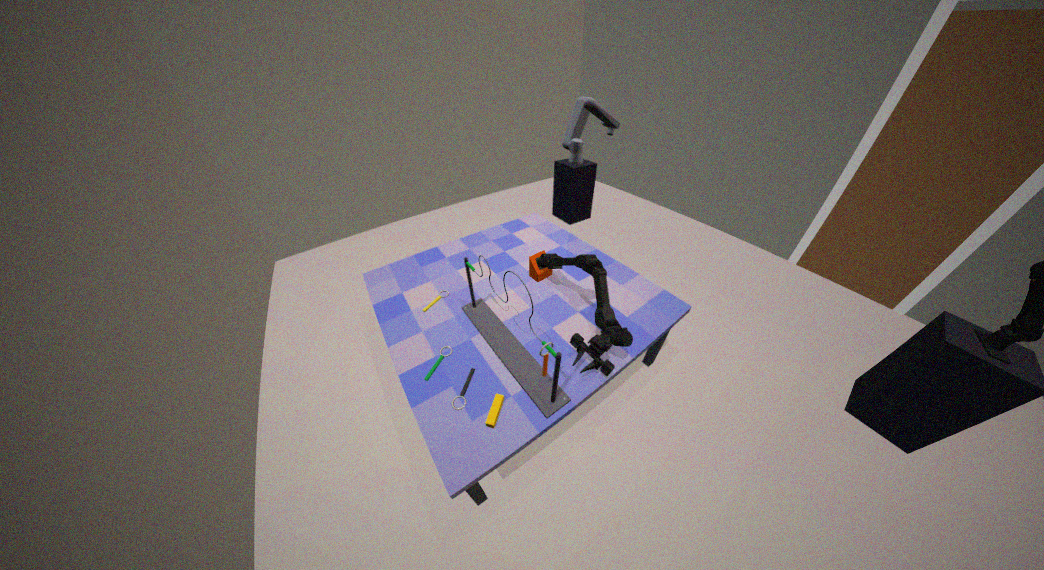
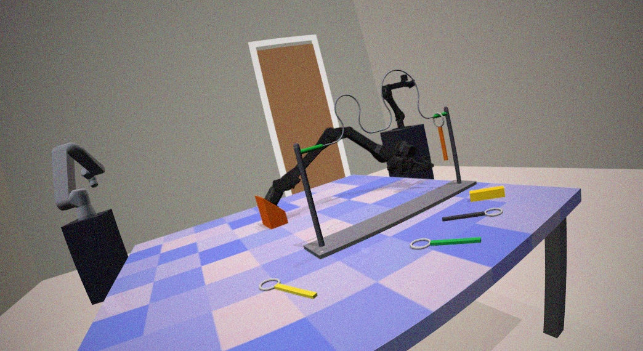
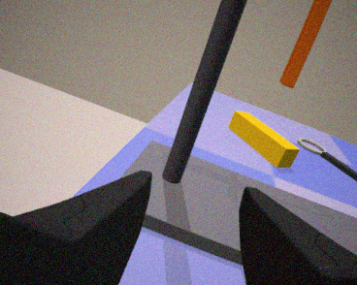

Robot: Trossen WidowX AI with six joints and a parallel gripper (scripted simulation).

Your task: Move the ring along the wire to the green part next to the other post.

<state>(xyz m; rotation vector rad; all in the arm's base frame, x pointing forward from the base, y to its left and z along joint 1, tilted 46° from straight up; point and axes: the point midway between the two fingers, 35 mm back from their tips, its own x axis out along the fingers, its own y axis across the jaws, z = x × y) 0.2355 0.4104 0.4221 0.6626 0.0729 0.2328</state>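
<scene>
The gripper stands partly open with nothing between its fingers, low beside the near post and just short of it; in the wrist view the post rises from the grey base plate between the two dark fingertips, apart from both. The orange handle hangs above and to the right of that post (its ring is out of the wrist view), untouched by the gripper. From the exterior view the ring sits on the green part of the wire right next to the post, handle straight down. The thin grey wire loops from there to the green part at the far post. The arm reaches from its orange base across the chequered table. Spare pieces lie on the table: a yellow block, a black-handled ring, a green-handled ring and a yellow-handled ring.
</scene>
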